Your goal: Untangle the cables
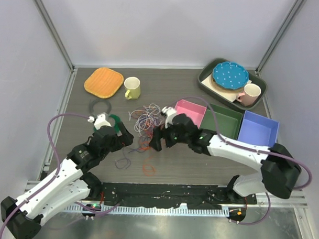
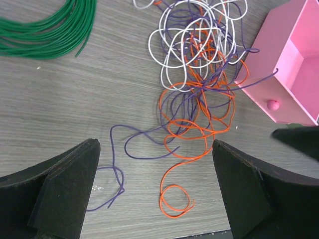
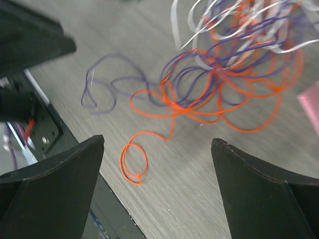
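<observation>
**Cables** (image 2: 199, 64): one loose knot of white, orange and purple wire loops, flat on the table (image 2: 75, 109), just left of the pink box (image 2: 294, 64). One purple loop reaches that box's wall; whether it touches cannot be told.

**Trailing parts:** an orange tail (image 2: 174, 201) ending in a small curl, and a purple strand (image 2: 117, 174). Both run out of the knot on the side away from the pink box, toward the arms.

**Left gripper** (image 2: 155, 149): jaws spread wide, nothing held, above both tails, well left of the pink box.

**Right gripper** (image 3: 157, 144): likewise spread and empty, over the orange curl, nearer the pink box.

**Green coil** (image 2: 50, 30): beyond the knot from the pink box, apart from it.

**Hazards, as judged:**
- A pinch on crossed strands takes several wires at once, and pulling them tightens the knot.
- Wire this thin may slip from the pads.
- The loop at the pink box may snag and drag it.
- The two grippers work close together and may collide.
</observation>
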### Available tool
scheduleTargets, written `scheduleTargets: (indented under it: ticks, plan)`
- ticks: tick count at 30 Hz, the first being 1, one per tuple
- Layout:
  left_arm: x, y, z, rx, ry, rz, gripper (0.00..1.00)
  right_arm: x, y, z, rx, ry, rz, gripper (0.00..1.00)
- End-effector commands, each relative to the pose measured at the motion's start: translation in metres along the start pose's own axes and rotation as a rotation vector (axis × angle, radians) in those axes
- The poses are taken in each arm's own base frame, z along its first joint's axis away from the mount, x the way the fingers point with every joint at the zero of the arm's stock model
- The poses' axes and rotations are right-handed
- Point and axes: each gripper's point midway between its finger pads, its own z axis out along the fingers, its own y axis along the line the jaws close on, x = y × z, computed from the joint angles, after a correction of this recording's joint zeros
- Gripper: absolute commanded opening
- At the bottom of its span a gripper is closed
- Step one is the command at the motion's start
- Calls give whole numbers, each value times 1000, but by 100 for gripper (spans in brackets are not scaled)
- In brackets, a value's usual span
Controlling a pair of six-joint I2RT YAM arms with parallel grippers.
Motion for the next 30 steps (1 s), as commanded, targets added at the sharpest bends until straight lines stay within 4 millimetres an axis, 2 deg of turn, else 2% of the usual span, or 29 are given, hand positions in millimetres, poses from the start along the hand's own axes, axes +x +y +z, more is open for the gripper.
scheduleTargets:
  ticks: [1,3,5,7,8,9,11,12,14,16,17,18,21,22,25,27,29,30]
  plan:
    - [3,16,-2,-67,-14,-55,100,0,26,17,-35,12,-218,93]
    - [5,21,-4,-79,-11,-66,100,14,22,30,24,45,-230,91]
    - [10,26,-4,-86,-3,-71,100,19,7,37,137,41,-192,91]
    - [12,30,-5,-85,-10,-83,100,35,-2,46,185,75,-160,88]
    - [12,30,-6,-83,-13,-87,100,37,-2,50,195,71,-121,85]
    - [12,30,-7,-78,-11,-89,100,47,-7,57,213,91,-115,79]
    - [11,29,-9,-67,-15,-93,100,53,-1,67,207,93,-107,74]
    - [11,29,-10,-65,-17,-96,100,55,-1,70,210,100,-105,67]
    - [11,27,-11,-50,-18,-104,100,62,-4,79,251,117,-113,63]
    - [13,26,-12,-41,-8,-106,100,62,-6,85,288,109,-115,50]
    - [13,26,-12,-38,-9,-107,100,65,-1,87,278,113,-123,44]
    - [13,26,-12,-36,-8,-107,100,67,4,89,268,117,-134,27]
    - [12,25,-12,-32,-11,-104,100,52,21,83,260,78,-168,1]
    - [12,24,-12,-30,-10,-101,100,48,16,75,302,77,-199,1]
    - [9,13,-14,16,-3,-82,100,9,36,44,298,-8,-232,1]
    - [7,2,-15,69,-5,-85,100,-21,58,20,222,-80,-221,1]
    - [3,-10,-15,124,-13,-92,100,-38,76,6,146,-119,-231,1]
    - [6,-15,-15,148,0,-89,100,-60,89,-11,107,-177,-227,1]
